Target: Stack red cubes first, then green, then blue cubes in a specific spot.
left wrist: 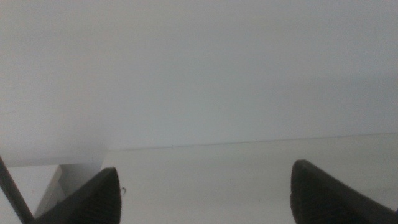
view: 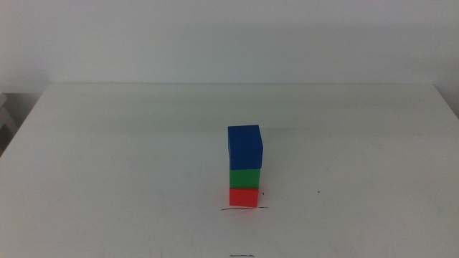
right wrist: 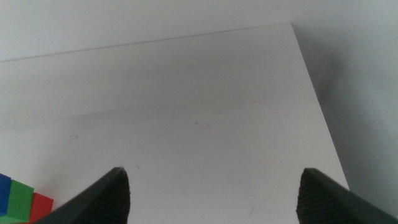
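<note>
A three-cube stack stands on the white table (view: 129,158) near the front middle. The red cube (view: 244,196) is at the base, the green cube (view: 244,177) sits on it, and the blue cube (view: 244,147) tops the stack. Neither arm shows in the middle view. My left gripper (left wrist: 205,196) is open over bare table, with no cube in its view. My right gripper (right wrist: 214,196) is open too, apart from the stack. At that view's edge I see the blue cube (right wrist: 4,191), green cube (right wrist: 20,200) and red cube (right wrist: 41,207).
A short black pen line (view: 242,208) is drawn on the table just in front of the stack, and another mark (view: 242,256) lies at the front edge. The table's far edge meets a white wall (view: 229,36).
</note>
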Action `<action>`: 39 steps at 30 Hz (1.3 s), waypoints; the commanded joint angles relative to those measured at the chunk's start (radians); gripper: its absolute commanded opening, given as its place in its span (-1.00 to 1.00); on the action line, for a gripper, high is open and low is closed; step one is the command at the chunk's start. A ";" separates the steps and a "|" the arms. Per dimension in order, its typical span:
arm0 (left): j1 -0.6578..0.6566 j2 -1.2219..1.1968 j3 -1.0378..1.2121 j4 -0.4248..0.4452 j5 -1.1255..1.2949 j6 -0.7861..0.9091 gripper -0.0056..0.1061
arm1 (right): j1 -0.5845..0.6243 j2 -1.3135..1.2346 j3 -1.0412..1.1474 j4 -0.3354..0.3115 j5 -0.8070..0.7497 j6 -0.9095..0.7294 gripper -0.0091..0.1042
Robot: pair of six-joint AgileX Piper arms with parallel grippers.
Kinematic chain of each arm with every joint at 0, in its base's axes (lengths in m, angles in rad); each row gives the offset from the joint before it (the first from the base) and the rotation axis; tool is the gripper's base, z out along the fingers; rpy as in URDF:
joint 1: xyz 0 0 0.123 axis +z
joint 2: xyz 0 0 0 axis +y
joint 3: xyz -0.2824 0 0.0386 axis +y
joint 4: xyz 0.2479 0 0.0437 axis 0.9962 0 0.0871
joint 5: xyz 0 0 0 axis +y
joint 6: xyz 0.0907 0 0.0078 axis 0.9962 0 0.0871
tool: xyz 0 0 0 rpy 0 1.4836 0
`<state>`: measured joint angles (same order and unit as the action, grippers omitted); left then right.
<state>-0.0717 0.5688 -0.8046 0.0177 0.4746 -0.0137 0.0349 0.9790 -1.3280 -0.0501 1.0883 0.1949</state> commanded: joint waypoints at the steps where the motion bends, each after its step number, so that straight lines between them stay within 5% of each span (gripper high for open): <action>1: 0.002 0.002 -0.026 -0.011 -0.079 -0.002 0.77 | -0.006 -0.009 -0.021 -0.020 -0.061 -0.011 0.42; 7: 0.002 -0.012 0.002 -0.011 -0.081 -0.002 0.77 | -0.006 -0.052 0.048 -0.022 -0.133 -0.011 0.42; 17: 0.002 -0.332 0.332 -0.012 -0.196 -0.003 0.77 | -0.007 -0.440 0.701 -0.027 -0.711 -0.011 0.42; 27: 0.002 -0.534 0.674 -0.054 -0.236 -0.003 0.77 | -0.007 -0.835 1.121 -0.027 -0.746 -0.011 0.42; 39: 0.002 -0.607 0.832 -0.055 -0.262 -0.004 0.77 | -0.007 -1.005 1.333 -0.027 -0.890 -0.011 0.42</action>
<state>-0.0717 -0.0113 0.0278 -0.0254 0.3130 -0.0093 0.0341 -0.0111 0.0222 -0.0652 0.2969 0.1941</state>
